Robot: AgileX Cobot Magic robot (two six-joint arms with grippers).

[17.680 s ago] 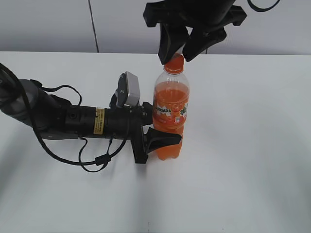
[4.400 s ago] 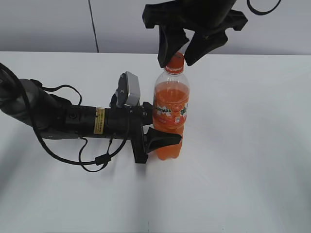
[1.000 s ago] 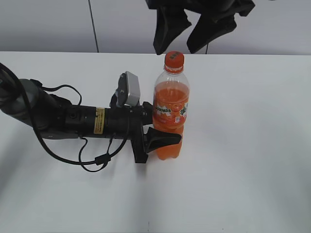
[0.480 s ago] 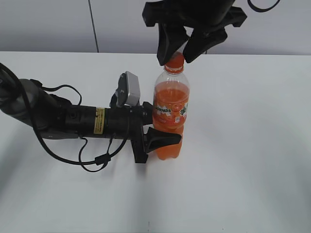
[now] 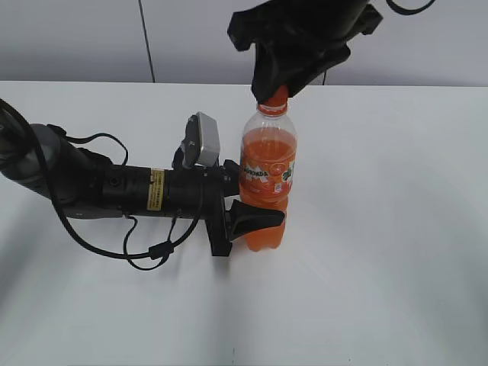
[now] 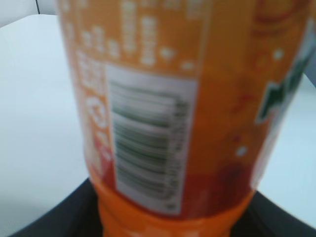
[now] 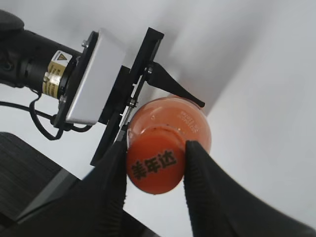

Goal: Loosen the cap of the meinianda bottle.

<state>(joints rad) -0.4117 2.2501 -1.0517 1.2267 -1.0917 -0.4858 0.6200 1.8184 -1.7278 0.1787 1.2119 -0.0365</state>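
The meinianda bottle [image 5: 268,179] stands upright on the white table, orange drink inside, orange-and-green label around its middle. My left gripper [image 5: 248,204] is shut on the bottle's lower body from the left; the left wrist view shows the label and barcode [image 6: 148,143] close up and blurred. My right gripper [image 5: 278,90] comes down from above and is shut on the orange cap [image 7: 156,166], one black finger on each side. The cap's top with dark characters faces the right wrist camera. In the exterior view the cap [image 5: 276,97] is mostly hidden by the fingers.
The left arm [image 5: 114,187] lies low across the table's left with a looping black cable [image 5: 145,252] and a grey wrist camera [image 5: 204,139]. A white wall stands behind the table's far edge [image 5: 427,85]. White table surface [image 5: 381,252] lies to the right and front.
One second ago my right gripper was open around the cap. It has now closed on the cap. The bottle and left arm have not moved.
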